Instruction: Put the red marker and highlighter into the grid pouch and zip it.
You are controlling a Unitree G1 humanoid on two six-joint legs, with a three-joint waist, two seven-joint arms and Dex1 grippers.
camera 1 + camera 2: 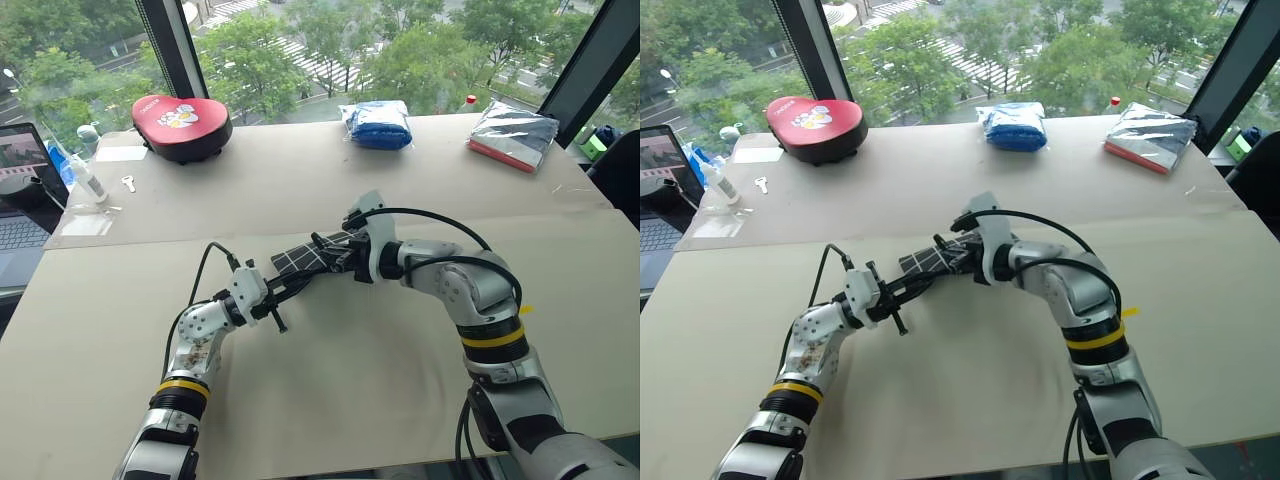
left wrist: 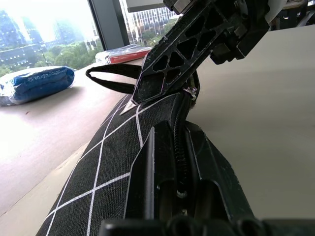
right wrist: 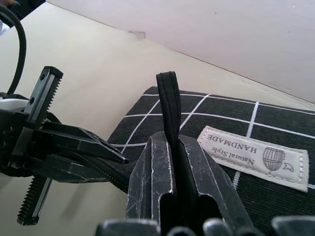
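Pouch fabric shows closest in the wrist views: the right wrist view gives the grid pouch's (image 3: pixel 256 123) small white label (image 3: pixel 256 156), printed "Natural Style HANDMADE", and the black wrist strap (image 3: pixel 169 105) rising from between the right gripper's (image 3: pixel 174 147) two fingers, which are closed on it. The left wrist view instead looks along the zipper (image 2: pixel 181 147), a dark toothed line running up the pouch's edge between the left gripper's (image 2: pixel 174 142) fingers, which are clamped shut on that end of the pouch; the strap's loop lies just beyond, by the right gripper's fingers.

From the head views, both arms meet at the pouch near the table's (image 1: pixel 360 380) middle. The left arm reaches forward and toward the right with its gripper (image 1: pixel 285 292) roughly level at the pouch's nearer end. The right arm bends at the elbow and comes in from the pouch's far right side, its gripper (image 1: pixel 345 255) pointing left and slightly down at the strap end.

The pouch is flat black cloth crossed by thin white grid lines, held just off the table between the two grippers. Well beyond the pouch, at the table's far edge, sit a red heart-shaped case (image 1: pixel 182 125), a blue packet (image 1: pixel 378 125) and a silver packet (image 1: pixel 512 135).
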